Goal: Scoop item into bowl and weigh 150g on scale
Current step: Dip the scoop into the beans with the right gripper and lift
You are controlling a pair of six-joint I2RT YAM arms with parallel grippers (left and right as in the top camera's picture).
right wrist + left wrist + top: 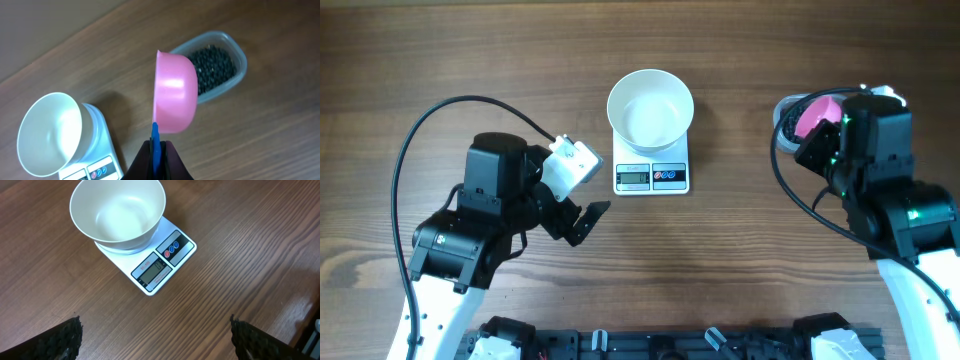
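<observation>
An empty white bowl [650, 108] [117, 212] [47, 132] sits on the white scale [651, 177] [160, 265] [95, 150] at the table's centre. At the right, a clear tub [786, 112] [241, 57] holds the black beans, the item [212, 67]. My right gripper [160, 145] is shut on the blue handle of a pink scoop [175, 92] [817, 115]. The scoop hangs on its side above the tub's near end, its inside hidden. My left gripper [156, 330] [585, 222] stands wide open and empty, left of and in front of the scale.
The left arm's black cable [405, 170] loops over the table at the left. A black rail [670, 345] runs along the front edge. Bare wood lies between the scale and the tub.
</observation>
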